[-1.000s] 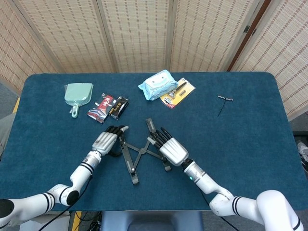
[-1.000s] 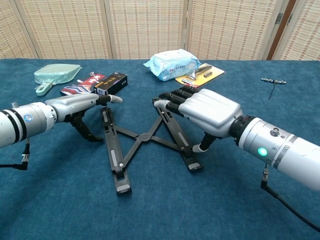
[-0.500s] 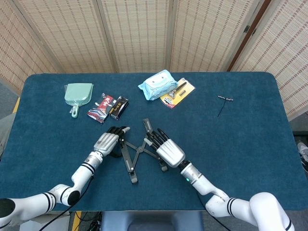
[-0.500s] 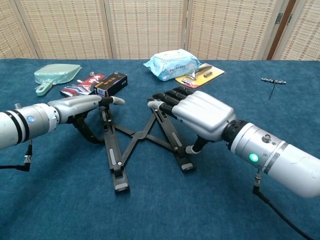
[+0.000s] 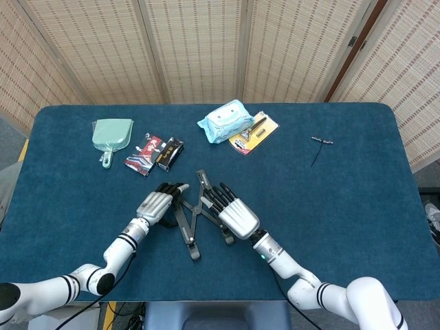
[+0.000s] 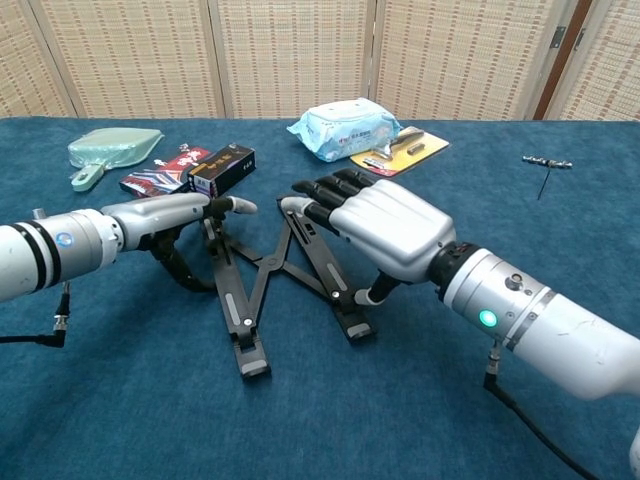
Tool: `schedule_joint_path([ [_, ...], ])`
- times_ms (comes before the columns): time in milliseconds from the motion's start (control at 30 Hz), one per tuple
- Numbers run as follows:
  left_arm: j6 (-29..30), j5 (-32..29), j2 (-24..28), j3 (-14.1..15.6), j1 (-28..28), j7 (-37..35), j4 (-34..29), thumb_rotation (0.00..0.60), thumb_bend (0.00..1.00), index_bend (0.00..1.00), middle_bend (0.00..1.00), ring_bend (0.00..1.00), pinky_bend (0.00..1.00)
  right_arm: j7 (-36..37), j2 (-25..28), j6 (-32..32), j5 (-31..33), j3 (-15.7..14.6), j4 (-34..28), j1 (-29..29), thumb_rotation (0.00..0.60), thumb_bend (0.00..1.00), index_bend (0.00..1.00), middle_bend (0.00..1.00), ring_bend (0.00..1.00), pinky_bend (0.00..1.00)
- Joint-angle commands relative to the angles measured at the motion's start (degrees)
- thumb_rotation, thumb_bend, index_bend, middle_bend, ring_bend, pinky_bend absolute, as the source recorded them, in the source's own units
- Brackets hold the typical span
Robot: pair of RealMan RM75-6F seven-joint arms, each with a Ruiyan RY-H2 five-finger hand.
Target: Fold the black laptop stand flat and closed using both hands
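A black metal laptop stand with crossed, hinged bars is lying between two silver robot hands on a blue carpeted desk. The left hand is pressing side-on, fingers curled down, on its nearer rail. The right hand is pressing the other rail inward, fingers straight. Folding seems partway: rails are angled, not yet together.

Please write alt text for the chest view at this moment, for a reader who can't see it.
Two robot hands press on a black laptop stand from either side on a blue table; its crossed bars are only partly folded. The left hand rests on the left bar, the right hand on the right bar. A wipes pack and small packets lie behind.
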Motion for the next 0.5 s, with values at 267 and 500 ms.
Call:
schedule_joint_path([
  [267,-0.4,0.8,0.5,0.4,-0.3,-0.7,-1.2,0.6,0.21,0.0,0.06,0.09,0.0,0.6,-1.6,1.4,-0.5,0.9,1.8,0.9,0.6,0.01,0.0,0.0,0.0,0.0],
  [500,-1.1,1.3,0.9,1.0,-0.7,-0.9,-2.1,0.6,0.21,0.0,0.05,0.09,0.0,0.9,-2.2,1.8,-0.8,1.2,2.4,1.5,0.6,0.01,0.0,0.0,0.0,0.0],
])
